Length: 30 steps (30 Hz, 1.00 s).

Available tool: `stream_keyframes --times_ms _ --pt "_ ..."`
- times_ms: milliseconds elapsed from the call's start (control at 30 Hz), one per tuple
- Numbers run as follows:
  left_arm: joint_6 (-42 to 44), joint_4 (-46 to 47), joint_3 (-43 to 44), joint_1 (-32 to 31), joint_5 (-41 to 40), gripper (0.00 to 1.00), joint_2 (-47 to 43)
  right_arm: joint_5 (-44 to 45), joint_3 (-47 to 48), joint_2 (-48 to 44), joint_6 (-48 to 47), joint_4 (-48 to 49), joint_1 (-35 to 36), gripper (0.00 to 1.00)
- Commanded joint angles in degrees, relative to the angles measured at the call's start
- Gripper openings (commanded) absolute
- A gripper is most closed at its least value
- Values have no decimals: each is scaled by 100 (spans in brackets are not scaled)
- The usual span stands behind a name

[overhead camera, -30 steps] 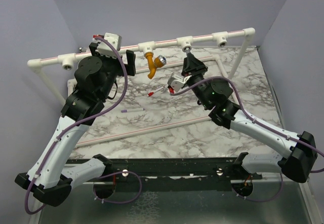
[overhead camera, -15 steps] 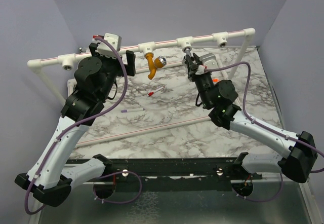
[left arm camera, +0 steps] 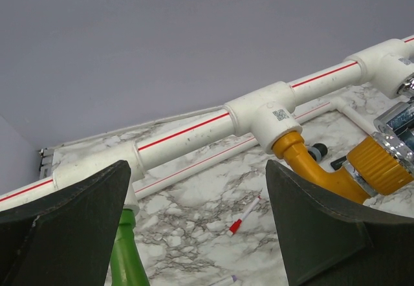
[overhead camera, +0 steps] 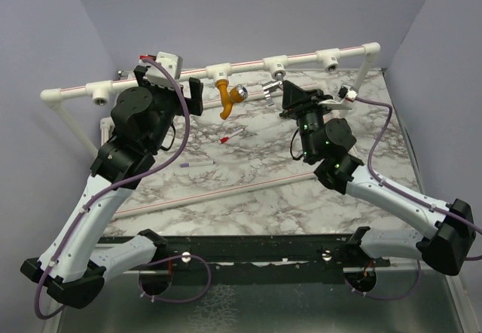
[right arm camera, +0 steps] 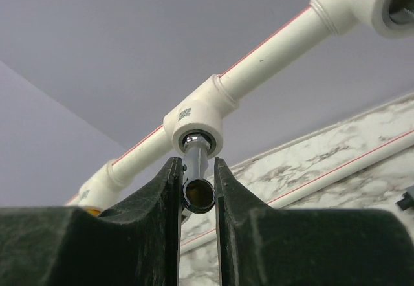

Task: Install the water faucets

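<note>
We see the right gripper (right arm camera: 197,195) pinching the grey metal faucet (right arm camera: 196,181), one dark finger pressed to each side of its shiny tube. The tube's far end sits in the socket of a white tee joint (right arm camera: 194,121) directly at 12 o'clock from the fingers; how deep it is seated we cannot tell. From above, this gripper (overhead camera: 287,96) sits just below the white pipe rail (overhead camera: 248,63), at the third tee from the left.

The left gripper (left arm camera: 200,224) hangs with its fingers spread wide, holding nothing. At 2 o'clock from its gap the mustard-orange faucet (left arm camera: 323,169) hangs from its own tee, silver knob (left arm camera: 401,114) to its right. At 8 o'clock the green faucet (left arm camera: 126,250) drops from the next tee leftward. A red-tipped stick (left arm camera: 244,216) lies on the marble table (overhead camera: 248,197).
</note>
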Motion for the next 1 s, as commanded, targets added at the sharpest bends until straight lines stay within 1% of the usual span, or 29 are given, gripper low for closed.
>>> stream_keyframes --times_ms 0,100,267,333,467,500,600,800,867,967 --pt "88 37 -80 -70 -189 87 -98 650 -49 -295 2140 -1030 -46 1" --pt "91 35 -83 -92 -188 87 -94 627 -6 -384 2787 -1442 -42 1" --pt "99 35 -91 -106 -216 87 -92 573 33 -471 2865 -1528 -44 1" --pt "99 37 -92 -104 -224 87 -86 574 68 -497 2785 -1560 -42 9" --pt "105 35 -98 -106 -260 87 -78 630 109 -569 2526 -1538 -42 31" --pt "104 37 -107 -103 -260 87 -76 648 111 -591 2442 -1516 -43 38" --pt "119 36 -116 -103 -285 87 -78 705 121 -708 2209 -1483 -42 50" --pt "128 43 -133 -106 -295 87 -59 712 110 -920 1598 -1489 -42 61" --pt "127 51 -137 -111 -291 87 -43 547 139 -945 1060 -1359 -44 63" --pt "135 52 -111 -118 -287 87 -32 86 251 -947 -67 -1205 -46 64"
